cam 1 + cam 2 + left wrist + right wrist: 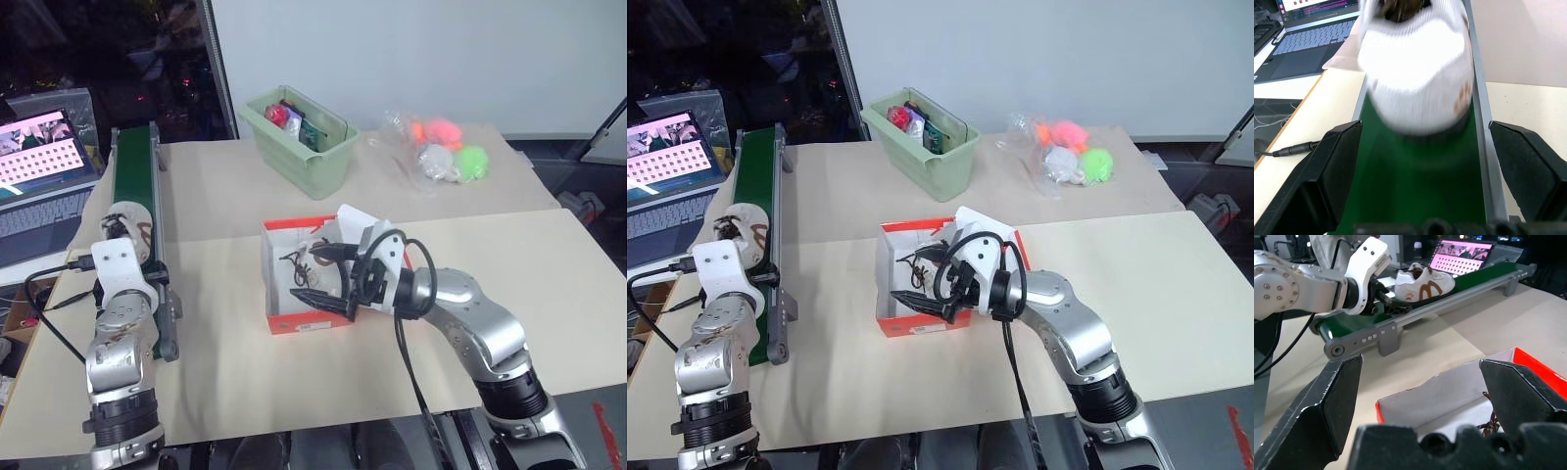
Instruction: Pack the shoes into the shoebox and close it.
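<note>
On the desk [245, 382], mid-frame: shoebox [284, 319], lid swung open toward 3 o'clock, white inside showing. One shoe [312, 266] already lies in it, dark laces visible. Right hand [331, 277] hovers just over the box's 3 o'clock half, pointing toward 9 o'clock, fingers spread wide, grasping nothing.

At 9 o'clock from the box: green conveyor [132, 186] running along the desk edge. Second shoe [1424, 282] sits on the belt, white with brown trim. Left hand [1425, 171] is over the belt right behind that shoe, fingers [1334, 166] released and spread to either side of the belt; contact with the shoe can't be confirmed.

At 12 o'clock: pale green bin [304, 147] with mixed items. At 1 o'clock: clear bag [441, 152] of coloured balls. Laptop [39, 176] beyond the conveyor at 10 o'clock.
</note>
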